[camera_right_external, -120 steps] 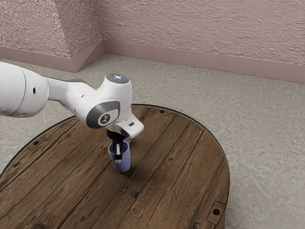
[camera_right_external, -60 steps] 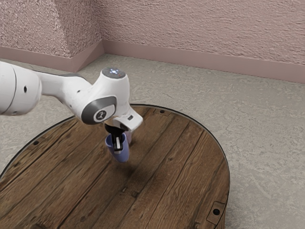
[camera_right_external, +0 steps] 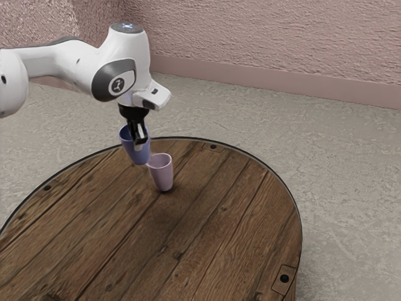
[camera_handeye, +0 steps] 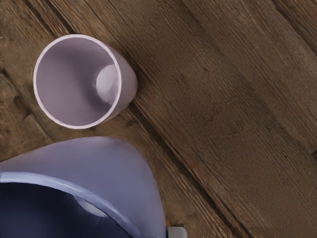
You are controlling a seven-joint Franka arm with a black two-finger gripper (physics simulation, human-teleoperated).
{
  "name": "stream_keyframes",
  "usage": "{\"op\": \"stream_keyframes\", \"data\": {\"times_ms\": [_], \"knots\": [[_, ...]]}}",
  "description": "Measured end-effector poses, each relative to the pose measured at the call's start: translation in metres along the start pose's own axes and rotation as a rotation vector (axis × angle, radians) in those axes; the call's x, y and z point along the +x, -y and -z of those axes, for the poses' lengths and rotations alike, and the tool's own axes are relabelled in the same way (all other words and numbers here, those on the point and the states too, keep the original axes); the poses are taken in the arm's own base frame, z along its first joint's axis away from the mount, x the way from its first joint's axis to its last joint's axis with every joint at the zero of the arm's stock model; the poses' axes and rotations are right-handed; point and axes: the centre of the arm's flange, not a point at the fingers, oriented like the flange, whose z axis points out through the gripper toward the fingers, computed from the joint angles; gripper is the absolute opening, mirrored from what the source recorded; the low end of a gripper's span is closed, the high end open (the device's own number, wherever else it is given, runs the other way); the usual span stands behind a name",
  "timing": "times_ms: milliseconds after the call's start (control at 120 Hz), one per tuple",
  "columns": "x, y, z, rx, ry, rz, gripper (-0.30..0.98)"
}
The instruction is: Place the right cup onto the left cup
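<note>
I've carried the blue cup [camera_right_external: 141, 157] up and toward the exterior view's left, its wall pinched in my gripper [camera_right_external: 139, 143]; the pink cup [camera_right_external: 163, 174] now stands unhidden on the table [camera_right_external: 213, 232], nearer, to that view's right; centring above it should come next.

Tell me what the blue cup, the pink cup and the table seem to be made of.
Blue cup: probably plastic, possibly glazed ceramic, with a soft sheen along its smooth rim. Pink cup: likely the same, its wall even and faintly glossy. Table: apparently worn, mostly matte wood, showing grain and plank seams.
</note>
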Motion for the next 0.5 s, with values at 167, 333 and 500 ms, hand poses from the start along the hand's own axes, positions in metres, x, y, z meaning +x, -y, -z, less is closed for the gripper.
{"op": "stream_keyframes", "data": {"times_ms": [167,333,500], "knots": [[0.024,0.008,-0.009,0.005,0.059,-0.033,-0.10],[0.027,0.018,-0.015,0.006,0.090,-0.047,-0.10],[0.046,0.028,-0.021,0.030,0.101,-0.086,-0.10]]}}
